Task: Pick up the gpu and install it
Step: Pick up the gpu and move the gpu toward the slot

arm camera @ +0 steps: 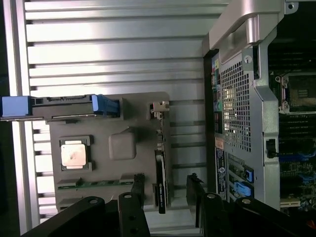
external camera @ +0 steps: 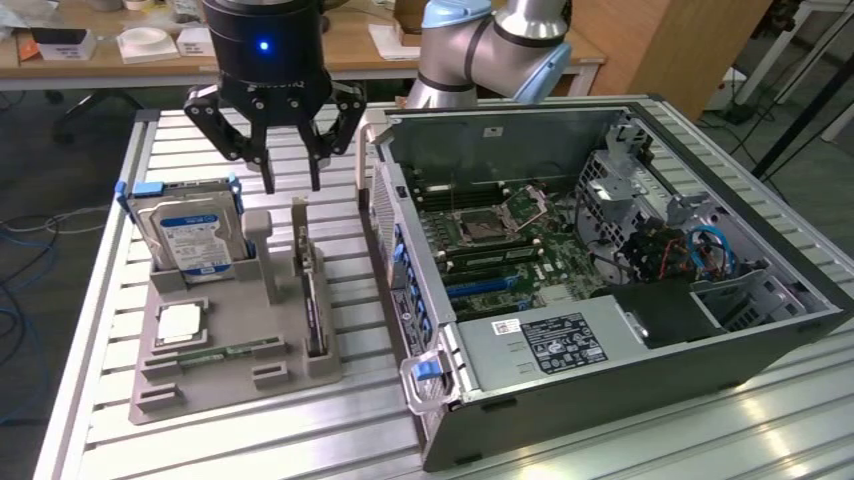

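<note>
Hand [external camera: 292, 185] of a robot arm, black, with its fingers spread apart and nothing between them, hangs just above a gray parts holder [external camera: 227, 385] on a slatted metal surface [external camera: 667, 440]. In the wrist view the two fingertips [arm camera: 138, 183] sit either side of the gpu [arm camera: 160, 182], apart from it and not touching.

The gpu [external camera: 315, 310] is a thin dark card standing on its long edge in a slot along the side of the holder nearest the computer. Its narrow silver bracket end is right under the hand.

Other parts share the holder. A silver hard drive [external camera: 194, 235] with a blue and white label stands upright at the far end, towards the exterior view's left. In front of it a square processor [external camera: 178, 322] lies flat, and a slim green memory stick [external camera: 220, 352] lies beside that.

Just beside the holder, on the exterior view's right, an open computer case [external camera: 494, 140] lies on its side, with the motherboard [external camera: 521, 240] facing up.
</note>
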You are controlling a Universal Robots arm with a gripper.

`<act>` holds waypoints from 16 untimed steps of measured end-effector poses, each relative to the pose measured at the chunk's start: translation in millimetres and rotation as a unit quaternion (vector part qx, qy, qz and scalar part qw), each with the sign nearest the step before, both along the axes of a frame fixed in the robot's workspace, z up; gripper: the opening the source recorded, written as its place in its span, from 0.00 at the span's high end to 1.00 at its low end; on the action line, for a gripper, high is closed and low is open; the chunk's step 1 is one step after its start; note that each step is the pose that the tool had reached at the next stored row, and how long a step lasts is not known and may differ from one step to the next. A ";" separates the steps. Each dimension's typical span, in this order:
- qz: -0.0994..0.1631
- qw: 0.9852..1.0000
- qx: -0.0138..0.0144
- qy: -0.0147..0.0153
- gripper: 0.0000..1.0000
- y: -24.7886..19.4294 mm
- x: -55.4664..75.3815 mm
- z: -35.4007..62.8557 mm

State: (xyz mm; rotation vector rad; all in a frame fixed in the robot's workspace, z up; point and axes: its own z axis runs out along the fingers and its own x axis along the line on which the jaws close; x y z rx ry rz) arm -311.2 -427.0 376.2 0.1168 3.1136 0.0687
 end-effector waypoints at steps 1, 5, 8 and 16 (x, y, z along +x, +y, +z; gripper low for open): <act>0.000 1.000 0.000 0.000 0.53 0.0 0.0 0.0; 0.000 1.000 0.000 0.000 0.53 -0.1 0.0 0.0; 0.000 1.000 0.000 0.000 0.53 -0.1 0.0 -2.1; 0.000 1.000 0.000 0.000 0.53 -0.1 0.0 -10.7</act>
